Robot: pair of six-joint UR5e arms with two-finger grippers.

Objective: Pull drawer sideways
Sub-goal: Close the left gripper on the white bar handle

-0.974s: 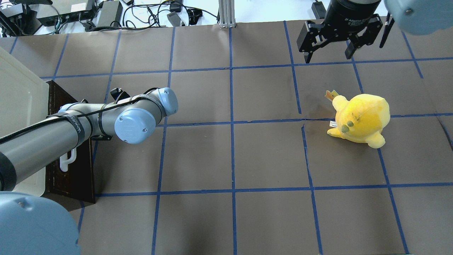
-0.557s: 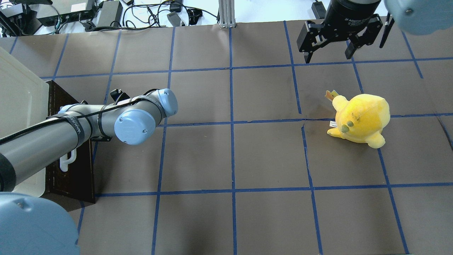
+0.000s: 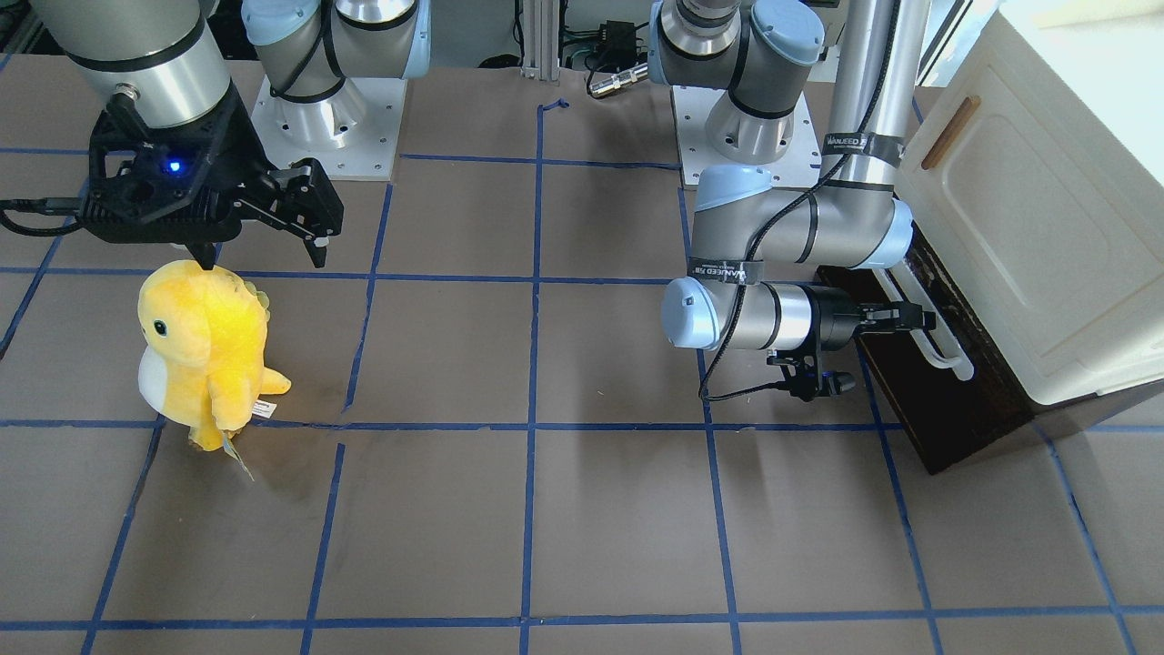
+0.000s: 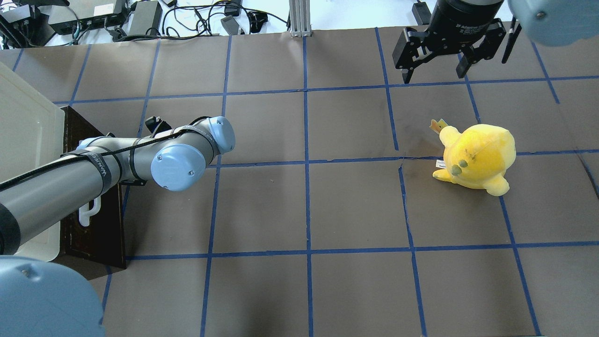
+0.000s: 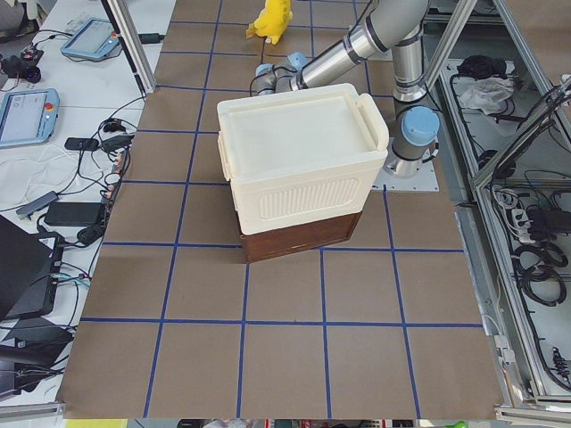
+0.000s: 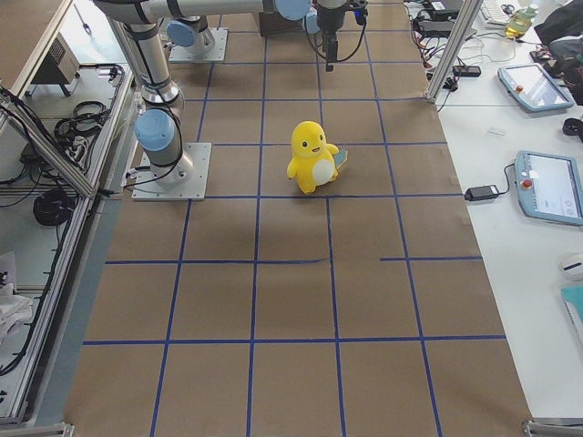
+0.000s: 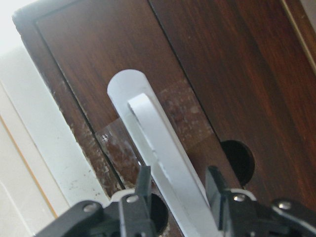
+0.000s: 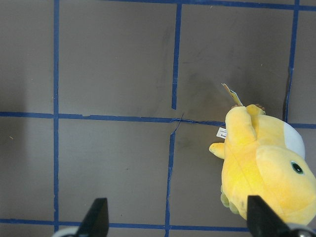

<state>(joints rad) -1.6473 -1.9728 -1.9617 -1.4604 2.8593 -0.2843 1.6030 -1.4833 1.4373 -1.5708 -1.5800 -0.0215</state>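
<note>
While the drawer (image 4: 93,234) sits at the left edge of the overhead view, tucked under the cream-white cabinet (image 4: 23,140), its dark brown front faces frame right, toward the middle of the table (image 4: 304,210). Its long axis runs from the top of that frame toward the bottom, slightly tilted, and the white bar handle (image 4: 87,214) lies along the same line. In the front-facing view the drawer (image 3: 946,400) is at the right edge with its front turned to frame left. There my left gripper (image 3: 909,318) reaches in level from frame left and meets the handle partway along.

Through my left wrist camera the handle (image 7: 158,143) crosses the dark front diagonally, upper left to lower right. My left gripper (image 7: 177,173) is closing around it, with a fingertip on each side of the bar.

My right gripper (image 4: 434,75) hangs at the upper right of the overhead view, fingers spread wide and holding nothing, well apart from the drawer. A yellow plush toy (image 4: 477,157) stands on the table below it in that frame.

Against the overhead view of a second ago, the drawer front and handle lie at the same spot. My left gripper has closed a little. The right gripper and the toy are unchanged.
</note>
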